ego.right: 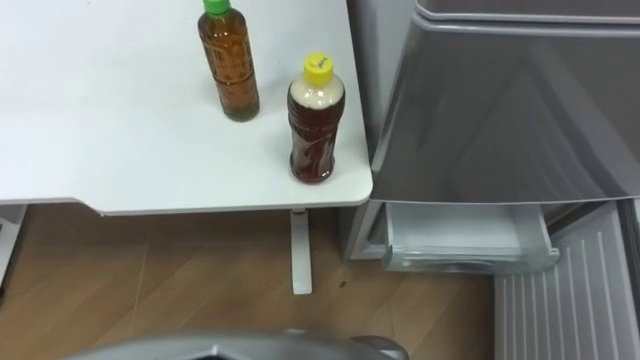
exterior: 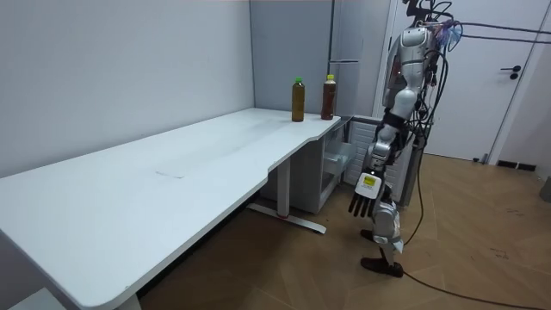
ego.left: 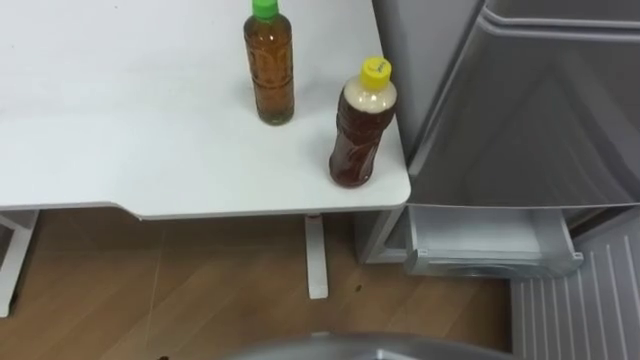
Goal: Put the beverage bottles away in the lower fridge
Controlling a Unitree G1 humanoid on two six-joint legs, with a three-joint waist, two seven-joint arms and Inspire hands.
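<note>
Count: two drink bottles, both standing upright on the white tabletop (ego.left: pixel 120 120), at its corner nearest the grey fridge (ego.left: pixel 540 110).

Green-capped bottle (ego.left: pixel 270 70): clear plastic, slim, straight-sided, holding a clear amber drink almost up to the neck. It is standing farther from the fridge than the other one.

Yellow-capped bottle (ego.left: pixel 360 130): clear plastic, waisted body, darker red-brown drink, paler and cloudy just under the cap. It is standing just beside the tabletop's edge on the fridge side, near the green-capped bottle but not touching it.

Labels: each bottle is wearing a wrap or moulded pattern round its body; any writing there is too small to make out.

Fridge: one, with its large grey upper door shut. One pale drawer (ego.left: pixel 490 245) is showing at the foot of the fridge, below that door. One ribbed grey panel (ego.left: pixel 590 300) is standing upright, out from the fridge's base; it is the fridge's open lower door.

One white table leg (ego.left: pixel 316 255) is standing on the wood floor (ego.left: pixel 200 290), short of the fridge.

Robot: standing upright on the floor beside the fridge, head bending towards the bottles. The left hand (exterior: pixel 364 200) is hanging at its side, away from the fridge, fingers slack and pointing down, holding nothing.
</note>
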